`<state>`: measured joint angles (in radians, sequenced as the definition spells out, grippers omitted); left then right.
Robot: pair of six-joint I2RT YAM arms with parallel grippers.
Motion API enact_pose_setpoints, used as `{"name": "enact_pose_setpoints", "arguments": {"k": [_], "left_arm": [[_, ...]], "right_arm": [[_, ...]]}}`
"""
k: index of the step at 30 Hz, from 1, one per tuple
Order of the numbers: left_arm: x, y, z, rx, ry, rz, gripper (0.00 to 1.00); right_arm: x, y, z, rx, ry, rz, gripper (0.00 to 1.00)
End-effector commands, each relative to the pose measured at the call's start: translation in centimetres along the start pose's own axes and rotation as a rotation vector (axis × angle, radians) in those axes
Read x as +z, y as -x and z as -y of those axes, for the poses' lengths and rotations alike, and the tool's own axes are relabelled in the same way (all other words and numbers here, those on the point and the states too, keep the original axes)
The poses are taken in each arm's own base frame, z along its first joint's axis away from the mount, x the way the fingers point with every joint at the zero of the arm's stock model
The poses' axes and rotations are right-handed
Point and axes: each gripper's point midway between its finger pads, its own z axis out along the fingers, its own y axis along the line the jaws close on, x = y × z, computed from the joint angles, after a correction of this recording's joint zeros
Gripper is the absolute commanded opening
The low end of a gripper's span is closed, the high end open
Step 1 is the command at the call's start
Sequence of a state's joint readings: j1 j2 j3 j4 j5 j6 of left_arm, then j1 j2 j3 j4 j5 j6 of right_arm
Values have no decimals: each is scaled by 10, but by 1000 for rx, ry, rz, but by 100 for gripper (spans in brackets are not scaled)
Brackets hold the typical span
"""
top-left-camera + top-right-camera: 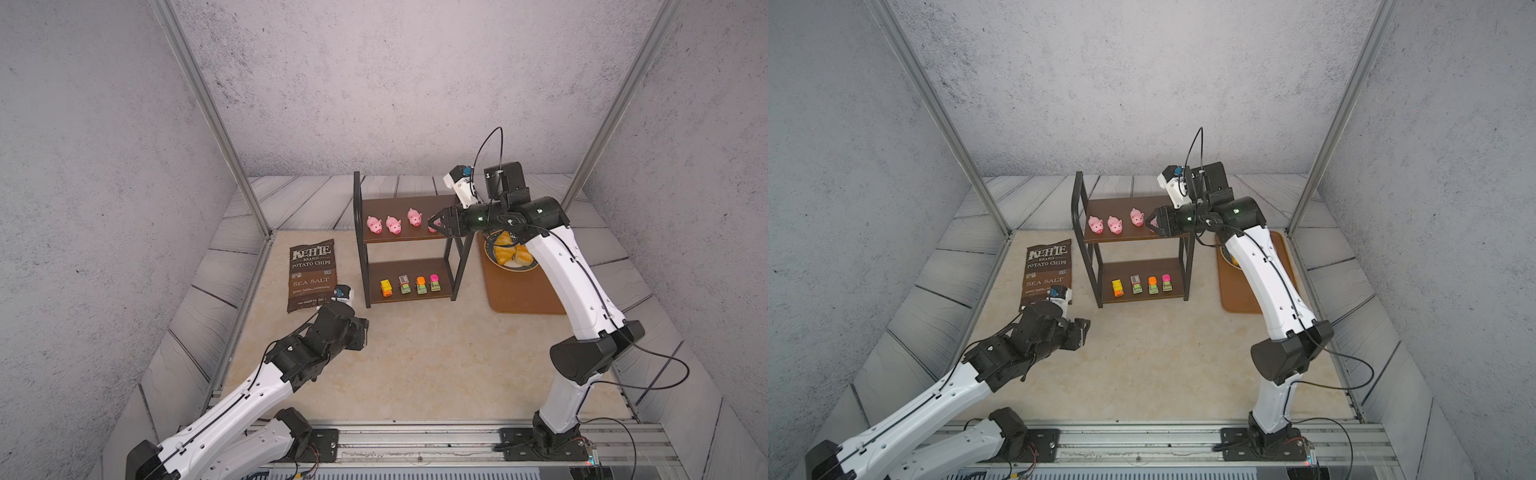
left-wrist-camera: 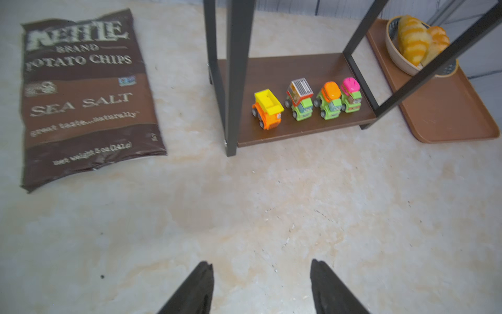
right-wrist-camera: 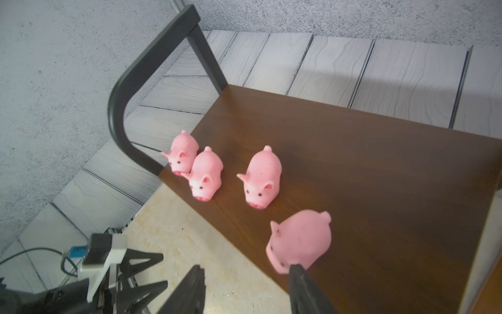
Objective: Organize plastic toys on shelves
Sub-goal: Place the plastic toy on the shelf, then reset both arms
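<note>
resting on the top board of the shelves (image 1: 399, 205), the fourth pig (image 3: 298, 239) lies just beside the right hand (image 3: 247, 267), which is spread apart and grips nothing. three pigs (image 3: 206, 176) stand near it and four trucks (image 2: 301, 99) stand on the lower board. the left hand (image 2: 262, 263) is also spread, empty, above the surface (image 2: 244, 204).

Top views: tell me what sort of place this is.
Probably a robot lab cell, not a home: two arms mounted on an aluminium rail, backdrop panels hung on metal posts, and staged props, a toy rack and a chip bag.
</note>
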<state>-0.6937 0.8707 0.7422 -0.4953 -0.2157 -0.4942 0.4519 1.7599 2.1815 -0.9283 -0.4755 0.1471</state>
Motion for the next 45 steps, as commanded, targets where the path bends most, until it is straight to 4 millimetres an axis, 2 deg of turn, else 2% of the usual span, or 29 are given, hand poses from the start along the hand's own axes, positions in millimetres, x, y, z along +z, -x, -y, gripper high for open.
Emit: {"name": "enact_pose_setpoints", "arguments": {"k": [1, 7, 10, 13, 18, 20, 25, 31, 34, 38, 41, 45], "left_arm": [[-9, 25, -25, 8, 122, 106, 67], [-4, 31, -38, -7, 170, 139, 68], [-3, 32, -55, -24, 248, 162, 70], [-5, 31, -82, -36, 385, 192, 75], [-6, 31, -120, -20, 568, 249, 90], [-2, 31, -132, -3, 609, 264, 98], [14, 33, -153, 42, 680, 258, 98], [30, 36, -187, 19, 766, 222, 98], [43, 34, -199, 14, 756, 198, 98], [62, 31, -210, -30, 669, 184, 98], [77, 31, -210, -35, 553, 206, 98], [83, 35, -207, -27, 462, 293, 98]], "right_arm": [[-42, 15, -28, -114, 17, 128, 56], [-53, -8, -15, -111, -75, 124, 58], [-54, -29, -7, -90, -112, 123, 59], [-62, -53, 6, -88, -183, 172, 62], [-70, -110, 59, -12, -443, 214, 73], [-75, -137, 89, 23, -598, 204, 78], [-92, -191, 158, 69, -982, 151, 91], [-103, -236, 215, 142, -1190, 83, 93], [-102, -258, 239, 214, -1190, 79, 94], [-97, -279, 261, 230, -1176, 114, 95], [-96, -292, 273, 256, -1180, 123, 97], [-88, -300, 283, 257, -1164, 145, 98]]}}
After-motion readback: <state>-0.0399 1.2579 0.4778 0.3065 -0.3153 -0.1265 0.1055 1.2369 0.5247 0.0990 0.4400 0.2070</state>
